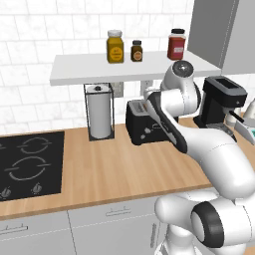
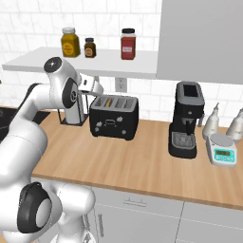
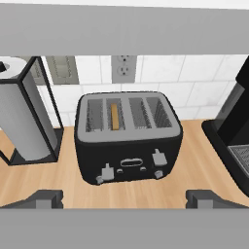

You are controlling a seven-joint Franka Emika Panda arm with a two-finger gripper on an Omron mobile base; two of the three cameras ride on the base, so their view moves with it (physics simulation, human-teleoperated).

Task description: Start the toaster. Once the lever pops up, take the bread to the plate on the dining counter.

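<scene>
paper-towel roll (image 3: 22, 116) in wire holder, left beyond the fingers | toaster (image 3: 127, 138) straight ahead on worktop, bread (image 3: 115, 116) upright in second slot from left | coffee machine (image 3: 233, 131) right | gripper (image 3: 124, 199) spread wide, empty

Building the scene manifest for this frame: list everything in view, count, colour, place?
toaster: 1, black, worktop centre, by the wall
bread: 1 slice, tan, in a toaster slot
paper towel roll: 1, white in black wire holder, left of toaster
hob: 1, black, worktop left
coffee machine: 1, black, right of toaster
kitchen scale: 1, white, far right
bottles: 2, pale, behind scale
jars: 3, yellow, dark brown, red, on white shelf
wall socket: 1, grey, above toaster
worktop: 1, wood
gripper: 1, dark fingertips, open, in front of toaster
</scene>
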